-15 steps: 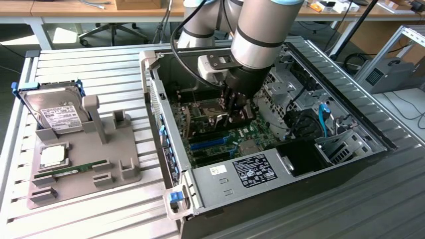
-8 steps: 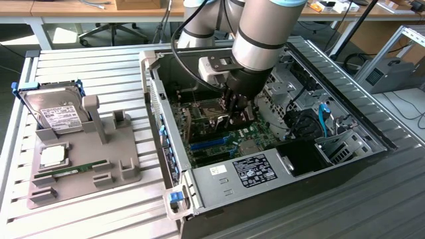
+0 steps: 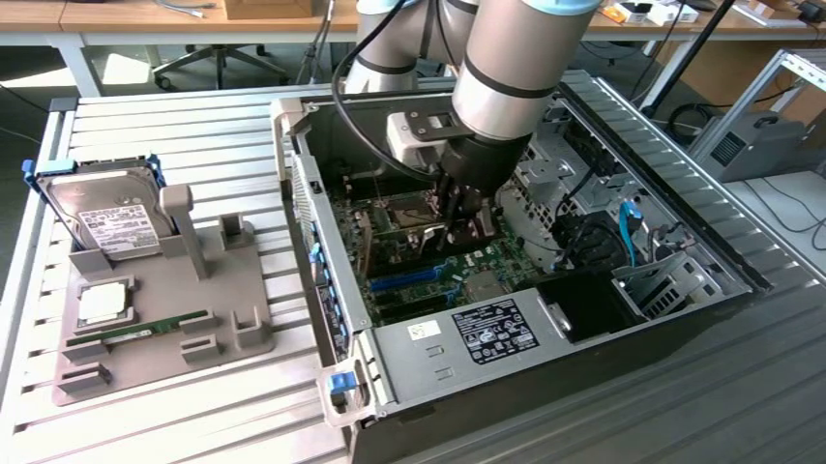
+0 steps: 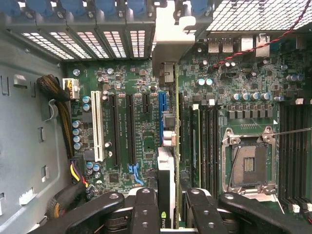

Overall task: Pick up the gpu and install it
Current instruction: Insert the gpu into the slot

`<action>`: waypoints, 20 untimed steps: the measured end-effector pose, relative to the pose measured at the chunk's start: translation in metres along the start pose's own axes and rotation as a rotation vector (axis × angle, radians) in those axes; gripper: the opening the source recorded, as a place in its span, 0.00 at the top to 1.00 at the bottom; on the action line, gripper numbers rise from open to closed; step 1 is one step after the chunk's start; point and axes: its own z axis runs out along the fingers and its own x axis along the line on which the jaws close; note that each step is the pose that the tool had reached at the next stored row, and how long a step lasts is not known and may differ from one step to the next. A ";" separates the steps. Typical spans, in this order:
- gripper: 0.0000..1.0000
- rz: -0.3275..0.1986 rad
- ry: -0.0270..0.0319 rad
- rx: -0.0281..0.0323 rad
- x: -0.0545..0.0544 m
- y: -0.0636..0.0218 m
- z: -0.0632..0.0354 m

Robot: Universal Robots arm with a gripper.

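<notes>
In the wrist view the gpu [image 4: 167, 165] is seen edge on, a thin dark card with a white-and-black part between my fingers. Its silver-grey bracket [image 4: 168, 46] reaches up to the case's slotted rear wall. My gripper [image 4: 165, 209] is shut on the card, one black finger [image 4: 144, 209] on each side. The card stands upright over the motherboard [image 4: 136, 126], right beside the blue slot [image 4: 161, 114]; whether it is seated I cannot tell. In the exterior view the gripper [image 3: 465, 217] reaches down inside the open computer case [image 3: 427, 372], and the arm hides most of the card.
On the exterior view's left a grey fixture [image 3: 246, 319] holds a hard drive [image 3: 110, 217], a square chip [image 3: 103, 304] and a green RAM stick [image 3: 135, 332]. Inside the case, the CPU socket [image 4: 248, 163], black slots [image 4: 114, 129] and cable bundles [image 4: 58, 97] flank the card.
</notes>
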 end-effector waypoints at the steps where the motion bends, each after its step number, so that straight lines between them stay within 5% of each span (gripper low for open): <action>1: 0.73 0.003 0.0000 0.0001 0.000 0.0000 0.0000; 20: 0.73 0.004 -0.0001 0.0003 0.002 0.0084 0.0061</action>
